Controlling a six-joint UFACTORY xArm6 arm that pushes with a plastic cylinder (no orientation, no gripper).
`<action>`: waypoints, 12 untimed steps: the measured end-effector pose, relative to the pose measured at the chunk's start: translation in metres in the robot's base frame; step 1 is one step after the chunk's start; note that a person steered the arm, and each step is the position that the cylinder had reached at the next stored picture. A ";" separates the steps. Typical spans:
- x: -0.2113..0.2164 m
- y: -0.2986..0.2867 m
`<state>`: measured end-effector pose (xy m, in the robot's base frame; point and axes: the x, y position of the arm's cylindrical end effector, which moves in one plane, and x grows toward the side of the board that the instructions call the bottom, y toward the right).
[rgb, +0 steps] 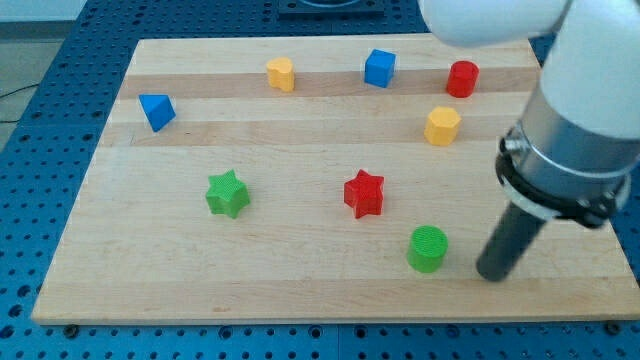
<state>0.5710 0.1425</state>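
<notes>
My tip (492, 274) rests on the wooden board (300, 290) at the view's lower right. The nearest block is a green cylinder (428, 248), a short gap to the tip's left; they do not touch. A red star (364, 193) lies up and left of the cylinder. A yellow hexagonal block (442, 126) sits above, toward the view's top right, with a red cylinder (462, 78) beyond it.
A green star (228, 193) lies at centre left. A blue triangular block (157, 111) sits at the upper left. A yellow heart-shaped block and a blue cube (380, 68) stand near the top edge. The arm's white and grey body (575, 130) covers the board's right side.
</notes>
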 end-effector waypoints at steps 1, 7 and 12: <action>-0.039 -0.110; -0.003 -0.250; -0.030 -0.182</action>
<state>0.5411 -0.0393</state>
